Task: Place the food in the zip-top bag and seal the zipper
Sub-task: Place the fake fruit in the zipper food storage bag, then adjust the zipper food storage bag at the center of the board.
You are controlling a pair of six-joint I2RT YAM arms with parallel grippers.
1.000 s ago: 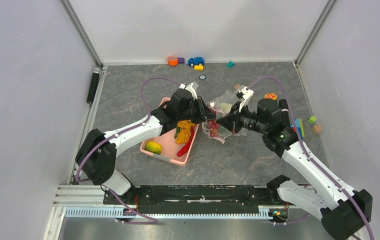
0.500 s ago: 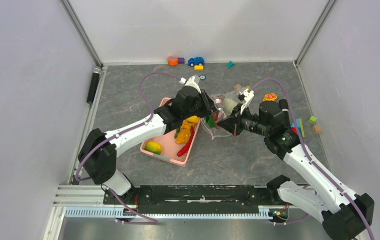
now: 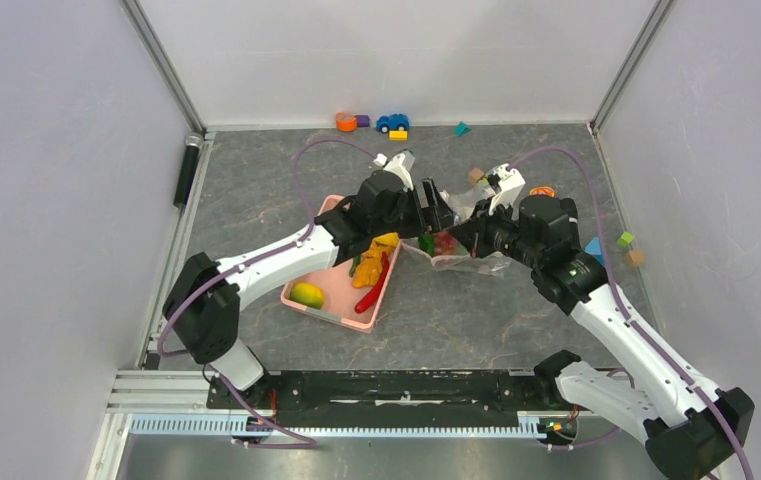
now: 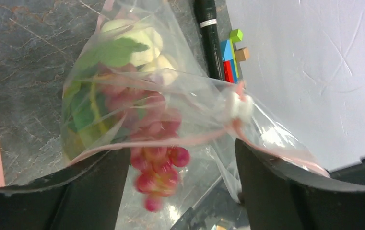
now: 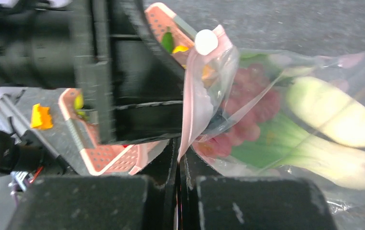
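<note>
The clear zip-top bag hangs between my two grippers, holding a white-stalked bok choy and green pieces. My right gripper is shut on the bag's pink zipper strip, below the white slider. My left gripper is open at the bag's mouth. A red grape bunch is inside the bag, beyond its fingers, touching neither. More food lies in the pink basket: a mango, a red chili and yellow-orange pieces.
Small blocks and a toy car sit along the back wall. More coloured blocks lie at the right wall. A black cylinder lies at the left edge. The basket stands directly left of the bag.
My left gripper has opened and let go of the bag's rim. Both grippers and the bag have shifted a little toward the back.
</note>
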